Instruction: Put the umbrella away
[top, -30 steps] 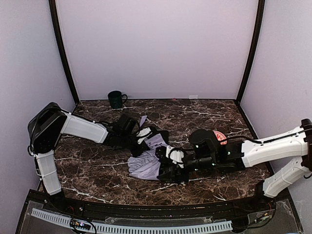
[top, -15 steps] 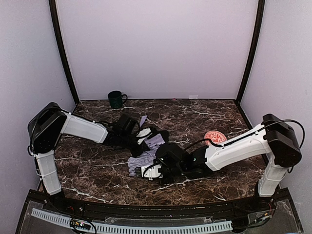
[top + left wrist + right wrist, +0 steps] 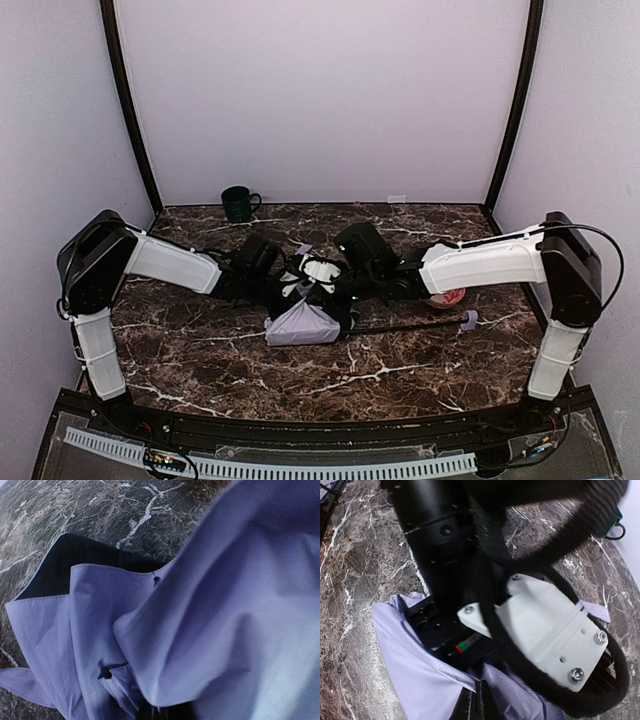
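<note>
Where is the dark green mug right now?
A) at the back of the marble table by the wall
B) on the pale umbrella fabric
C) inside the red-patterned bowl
A: the dark green mug stands upright at the back edge of the dark marble table, beside the pale wall.

Both arms wore smooth white shells over their long links, with black housings at the joints. The left arm [image 3: 170, 262] had a bulky, rounded black shoulder block [image 3: 92, 262], and the right arm [image 3: 480, 265] had one like it. A thin black cable [image 3: 600, 232] looped over the right shoulder. Seen close, the left wrist was a black cylinder [image 3: 437, 535] bearing a white plate [image 3: 545, 625] fixed with silver screws [image 3: 576, 674]. A thick braided cable [image 3: 492, 615], also black, curled round it, beside a small red and green mark [image 3: 462, 646]. The right gripper [image 3: 476, 702] ended in slim dark fingers [image 3: 468, 705].
</note>
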Controlling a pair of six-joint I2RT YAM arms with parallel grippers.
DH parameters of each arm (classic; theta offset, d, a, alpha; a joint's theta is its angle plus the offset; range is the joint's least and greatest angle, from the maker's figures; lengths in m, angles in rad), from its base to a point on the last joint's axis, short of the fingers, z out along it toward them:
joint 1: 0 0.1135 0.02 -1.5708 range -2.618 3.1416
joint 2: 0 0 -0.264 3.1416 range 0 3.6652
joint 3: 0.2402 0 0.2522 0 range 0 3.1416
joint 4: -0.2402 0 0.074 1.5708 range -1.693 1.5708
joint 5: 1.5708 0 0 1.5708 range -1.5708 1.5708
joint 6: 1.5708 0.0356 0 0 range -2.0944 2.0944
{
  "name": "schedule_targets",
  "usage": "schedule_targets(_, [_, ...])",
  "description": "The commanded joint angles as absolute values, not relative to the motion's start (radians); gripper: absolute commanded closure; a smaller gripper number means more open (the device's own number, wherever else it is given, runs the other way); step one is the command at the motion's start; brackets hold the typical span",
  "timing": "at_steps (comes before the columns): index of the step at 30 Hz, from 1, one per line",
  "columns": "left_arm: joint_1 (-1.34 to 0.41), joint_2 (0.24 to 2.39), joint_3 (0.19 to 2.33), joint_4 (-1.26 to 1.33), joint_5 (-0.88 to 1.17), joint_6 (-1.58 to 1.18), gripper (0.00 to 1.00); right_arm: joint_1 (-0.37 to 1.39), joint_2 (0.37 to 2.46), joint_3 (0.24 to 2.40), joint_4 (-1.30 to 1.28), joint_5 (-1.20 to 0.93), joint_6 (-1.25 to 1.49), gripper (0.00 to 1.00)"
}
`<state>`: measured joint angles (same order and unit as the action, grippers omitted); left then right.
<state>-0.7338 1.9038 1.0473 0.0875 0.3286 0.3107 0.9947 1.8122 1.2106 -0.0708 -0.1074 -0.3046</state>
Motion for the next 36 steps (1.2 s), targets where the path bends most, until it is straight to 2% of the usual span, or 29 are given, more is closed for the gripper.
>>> schedule_targets(1, [-0.742,1.924,0.996,0.026,0.368,0.328,1.00,0.892,1.856,1.164,0.081,-0.224,-0.100,1.00])
schedule_targets(7, [-0.741,1.931,0.988,0.054,0.402,0.321,1.00,0.810,1.965,1.134,0.144,-0.358,0.021,1.00])
schedule_targets(17, [-0.711,1.922,1.018,0.087,0.365,0.247,1.00,0.747,2.113,1.137,0.018,-0.423,0.062,1.00])
schedule_targets(19, [-0.709,1.902,1.029,0.112,0.326,0.238,0.93,0.747,2.135,1.139,-0.015,-0.438,0.062,1.00])
schedule_targets(21, [-0.709,1.879,1.034,0.150,0.260,0.232,0.71,0.747,2.146,1.133,-0.032,-0.440,0.059,1.00])
schedule_targets(23, [-0.705,1.851,1.042,0.173,0.177,0.219,0.44,0.747,2.149,1.121,-0.042,-0.430,0.054,1.00])
schedule_targets(25, [-0.697,1.814,1.050,0.182,0.082,0.206,0.29,0.747,2.149,1.121,-0.062,-0.426,0.047,1.00])
schedule_targets(27, [-0.692,1.766,1.050,0.184,0.011,0.210,0.24,0.747,2.156,1.125,-0.083,-0.425,0.042,1.00])
schedule_targets(30, [-0.693,1.684,1.033,0.183,-0.042,0.259,0.22,0.747,2.164,1.133,-0.104,-0.428,0.039,1.00])
schedule_targets(36, [-0.769,1.551,0.939,0.110,0.009,0.456,0.32,0.747,2.177,1.181,-0.139,-0.422,0.048,1.00])
